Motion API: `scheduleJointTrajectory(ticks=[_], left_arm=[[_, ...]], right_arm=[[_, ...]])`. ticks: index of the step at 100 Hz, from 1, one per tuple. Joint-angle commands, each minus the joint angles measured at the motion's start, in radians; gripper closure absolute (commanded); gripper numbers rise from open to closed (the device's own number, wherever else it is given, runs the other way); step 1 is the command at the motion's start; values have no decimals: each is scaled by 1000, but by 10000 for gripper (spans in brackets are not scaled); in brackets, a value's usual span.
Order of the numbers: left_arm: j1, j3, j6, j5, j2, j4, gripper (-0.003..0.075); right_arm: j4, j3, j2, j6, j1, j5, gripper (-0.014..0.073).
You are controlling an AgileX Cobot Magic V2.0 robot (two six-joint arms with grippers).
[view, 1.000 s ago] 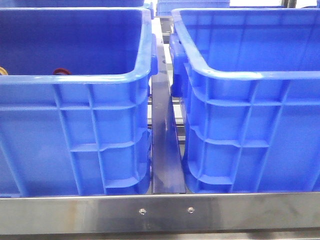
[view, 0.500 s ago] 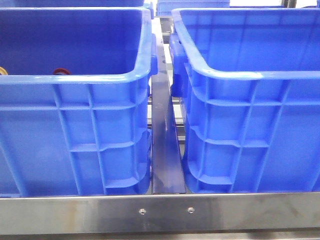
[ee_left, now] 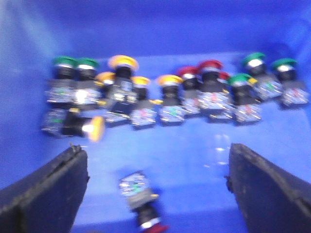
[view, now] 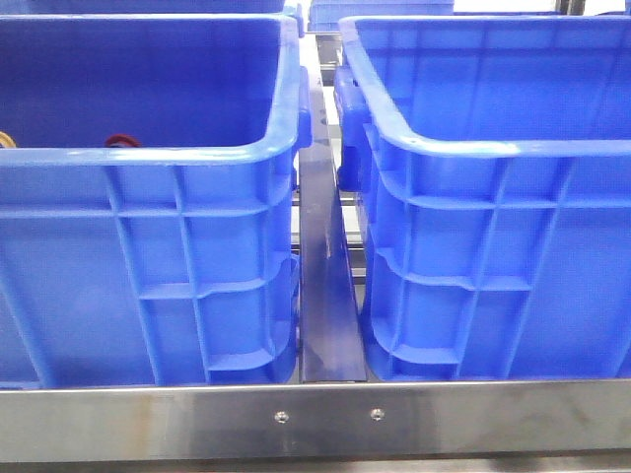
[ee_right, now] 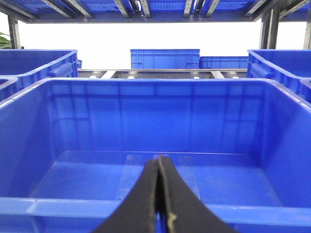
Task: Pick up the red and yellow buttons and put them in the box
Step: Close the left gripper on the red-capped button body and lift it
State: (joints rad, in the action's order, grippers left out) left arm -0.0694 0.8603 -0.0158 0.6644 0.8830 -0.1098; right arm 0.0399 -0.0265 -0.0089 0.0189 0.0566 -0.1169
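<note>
The left pincer (ee_left: 155, 189) hangs released inside the crate of buttons, a lone red button (ee_left: 141, 199) lying between its tips and the yellow buttons (ee_left: 122, 63) beyond. Judging by this, picking comes next: descend and clench. The right pincer (ee_right: 159, 194) waits clenched, empty, before the box (ee_right: 155, 208).

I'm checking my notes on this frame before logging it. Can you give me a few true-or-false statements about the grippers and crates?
1. The left gripper is open. True.
2. The right gripper is open. False: its fingers are pressed together, holding nothing.
3. The crate ahead of the right gripper holds buttons. False: what shows of it is empty.
4. Green-capped buttons lie among the red and yellow ones. True.
</note>
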Motion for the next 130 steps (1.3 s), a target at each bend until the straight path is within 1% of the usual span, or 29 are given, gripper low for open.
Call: scheduleJointTrajectory(ticks=[1,9,19,30,56,79,98,113,116,123,129,130], left_arm=[[-56,36,-5,-100,47,-26,156],[-105,40,-5,-142,104,-26,156],[-160,73,-5,-151,203,-26,156],[-188,134,-5,-159,315,-26,156],[-197,304,-9,-143,581,-20,156],[-208,410,-22,-123,725,-17,156],[-208,435,-22,-119,811,-10,156],[-208,435,-22,-115,843,-10,158],[-208,435,-22,-114,845,-10,163],[-208,435,-22,-114,845,-10,209],[-208,435,-22,-114,845,-10,301],[-208,435,-22,-114,845,-10,301]], right_arm=[[-8,19,-26,2,2,-81,662],[-8,19,-26,2,2,-81,662],[-8,19,-26,2,2,-81,662],[-8,19,-26,2,2,-81,662],[-8,19,-26,2,2,-81,662],[-8,19,-26,2,2,-81,662],[-8,19,-26,2,2,-81,662],[-8,19,-26,2,2,-81,662],[-8,19,-26,2,2,-81,662],[-8,19,-26,2,2,-81,662],[-8,19,-26,2,2,-81,662],[-8,19,-26,2,2,-81,662]])
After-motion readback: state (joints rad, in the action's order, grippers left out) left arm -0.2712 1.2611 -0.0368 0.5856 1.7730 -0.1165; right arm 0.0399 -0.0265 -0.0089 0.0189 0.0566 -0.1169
